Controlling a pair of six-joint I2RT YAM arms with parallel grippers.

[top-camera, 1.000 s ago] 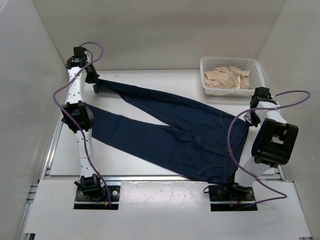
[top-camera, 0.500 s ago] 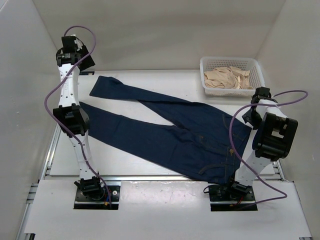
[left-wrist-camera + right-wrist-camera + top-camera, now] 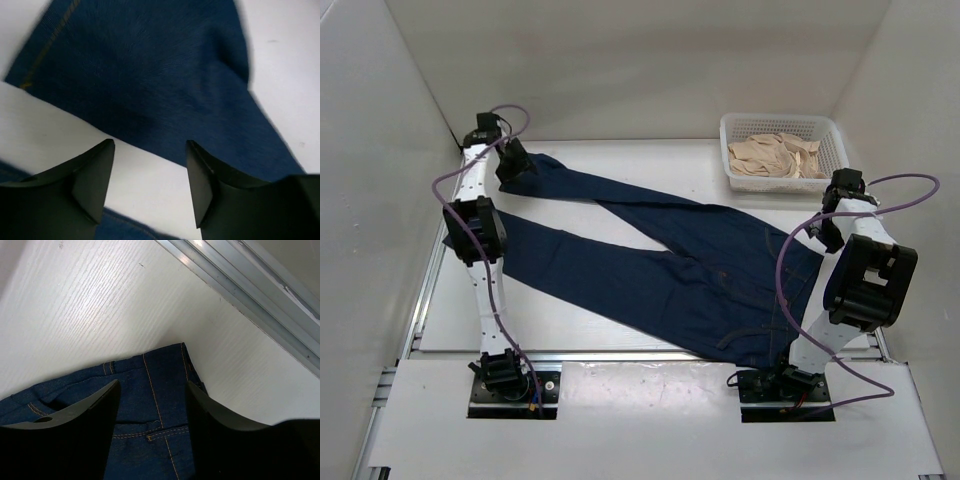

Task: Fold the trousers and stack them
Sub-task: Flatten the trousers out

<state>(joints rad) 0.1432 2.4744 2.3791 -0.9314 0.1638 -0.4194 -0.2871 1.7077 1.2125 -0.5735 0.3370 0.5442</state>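
The trousers (image 3: pixel 670 260) are dark navy jeans lying flat on the white table (image 3: pixel 570 320), legs spread toward the left and waistband at the right. My left gripper (image 3: pixel 513 163) hovers at the hem end of the far leg. It is open, with bare table between its fingers and the blue leg (image 3: pixel 150 75) just beyond my left gripper (image 3: pixel 150 145). My right gripper (image 3: pixel 823 235) stands over the far corner of the waistband. In the right wrist view my right gripper (image 3: pixel 153 385) is open, and the stitched waistband (image 3: pixel 150 415) lies flat below it, ungripped.
A white basket (image 3: pixel 725 140) holding beige cloth (image 3: pixel 775 155) stands at the back right, just beyond the right arm. White walls close in on the left, back and right. An aluminium rail (image 3: pixel 260 285) runs along the table edge near the waistband corner.
Both grippers were shut on the trousers and have opened and let go. The left arm rose off the far leg's hem, then came back down over it. The hem now lies flatter.
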